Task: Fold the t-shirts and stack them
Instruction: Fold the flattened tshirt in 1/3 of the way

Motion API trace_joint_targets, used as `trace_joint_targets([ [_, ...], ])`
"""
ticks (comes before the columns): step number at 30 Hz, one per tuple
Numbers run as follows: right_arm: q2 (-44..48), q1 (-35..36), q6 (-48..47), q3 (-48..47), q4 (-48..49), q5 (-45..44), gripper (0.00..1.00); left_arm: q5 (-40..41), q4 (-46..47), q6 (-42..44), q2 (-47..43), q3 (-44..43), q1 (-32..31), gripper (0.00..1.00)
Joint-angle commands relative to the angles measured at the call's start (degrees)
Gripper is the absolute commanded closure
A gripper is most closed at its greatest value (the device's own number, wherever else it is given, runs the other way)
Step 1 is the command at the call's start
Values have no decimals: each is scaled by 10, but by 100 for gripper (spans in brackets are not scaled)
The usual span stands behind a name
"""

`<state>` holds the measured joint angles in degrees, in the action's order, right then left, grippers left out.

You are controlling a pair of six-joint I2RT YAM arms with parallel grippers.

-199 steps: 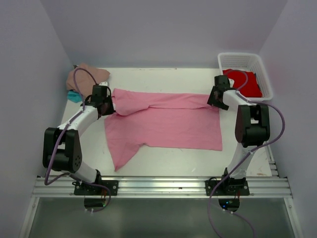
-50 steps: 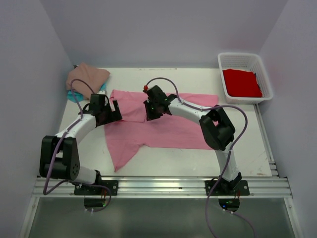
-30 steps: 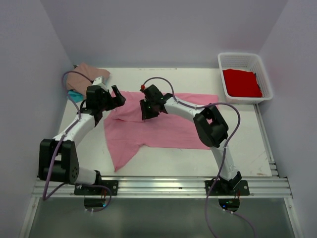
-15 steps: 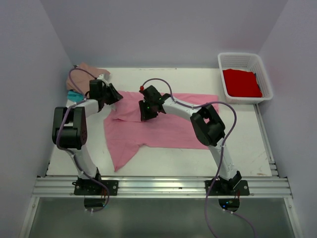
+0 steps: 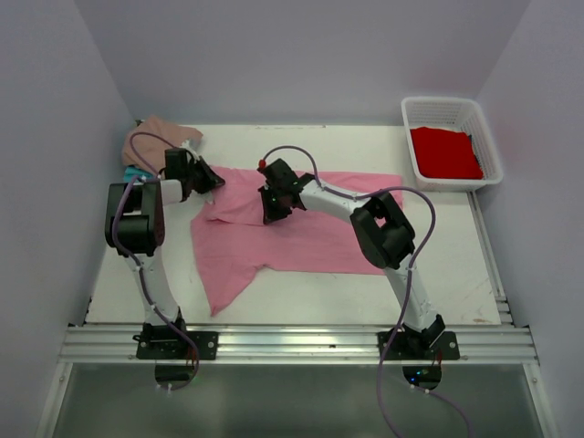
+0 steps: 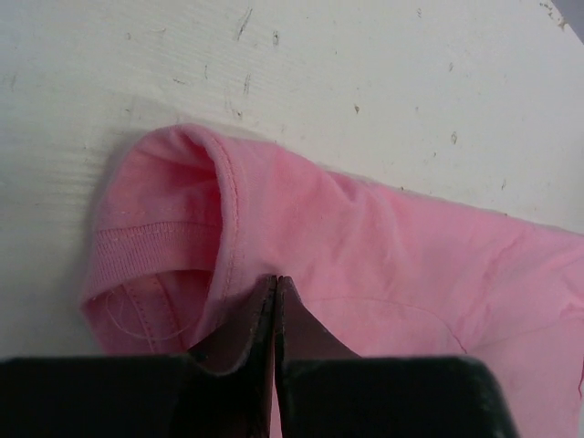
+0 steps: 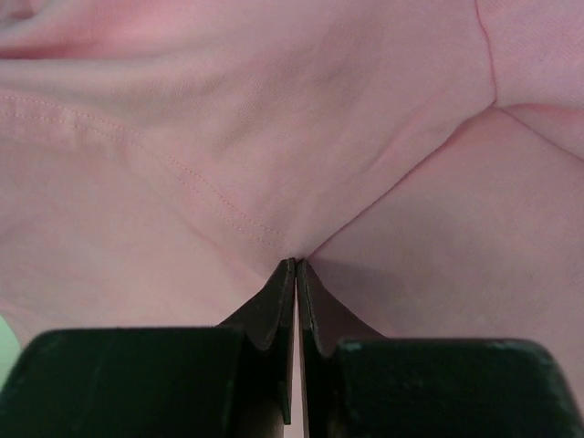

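T-shirt edge in left gripper

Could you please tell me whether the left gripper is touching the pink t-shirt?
Touching. The left wrist view shows the left gripper pinched shut on a fold of the pink t-shirt.

A spread shirt lies across the middle of the desk. Behind its left end sits a pile of shirts. A basket in the far right corner holds another shirt. The left hand is on the spread shirt's far left corner, with the right hand just right of it.
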<state>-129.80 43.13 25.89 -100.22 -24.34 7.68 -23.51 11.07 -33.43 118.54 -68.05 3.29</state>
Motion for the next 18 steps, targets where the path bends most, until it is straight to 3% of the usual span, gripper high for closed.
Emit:
trace_joint_targets([
  [1,23,3,0,12,11,5,97,-7,27,-5,19,-18,8,96],
  [18,108,4,-29,80,-2,-34,100,2,25,-3,63,-36,27,100],
])
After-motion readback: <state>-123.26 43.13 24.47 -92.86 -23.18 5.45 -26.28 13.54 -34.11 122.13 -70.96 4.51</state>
